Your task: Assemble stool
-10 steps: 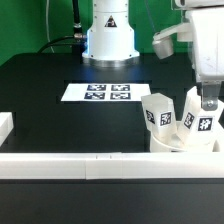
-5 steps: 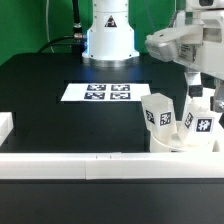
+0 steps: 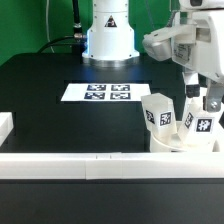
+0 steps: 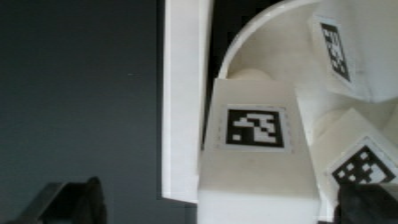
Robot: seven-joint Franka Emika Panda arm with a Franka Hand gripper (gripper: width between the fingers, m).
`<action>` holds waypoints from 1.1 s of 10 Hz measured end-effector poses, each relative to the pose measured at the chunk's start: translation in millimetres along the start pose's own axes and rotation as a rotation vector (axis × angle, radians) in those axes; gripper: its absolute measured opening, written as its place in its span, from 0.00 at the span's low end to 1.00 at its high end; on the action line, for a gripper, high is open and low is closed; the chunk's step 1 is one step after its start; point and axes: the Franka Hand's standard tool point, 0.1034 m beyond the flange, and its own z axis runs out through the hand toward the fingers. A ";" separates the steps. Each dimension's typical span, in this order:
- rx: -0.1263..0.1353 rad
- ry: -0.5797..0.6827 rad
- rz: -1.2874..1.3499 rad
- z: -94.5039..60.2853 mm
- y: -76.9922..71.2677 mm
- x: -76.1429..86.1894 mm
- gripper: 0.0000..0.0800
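Three short white stool legs with black-and-white tags stand upright on the round white seat at the exterior view's right: one, one and one. My gripper hangs just above the two legs on the right, with its jaws open and nothing held. In the wrist view the gripper shows only two dark fingertips, spread wide. A tagged leg stands between and beyond them, untouched. A second leg's tag and the seat's curved rim also show.
The marker board lies flat mid-table in front of the robot base. A long white border rail runs along the front edge, with a short white block at the left. The rail also shows in the wrist view.
My gripper has stayed at about the same height just above the right-hand legs, and the wrist has turned. The legs and seat have not moved.
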 end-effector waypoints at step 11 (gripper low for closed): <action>0.016 0.000 0.051 11.3 -4.9 -1.5 0.43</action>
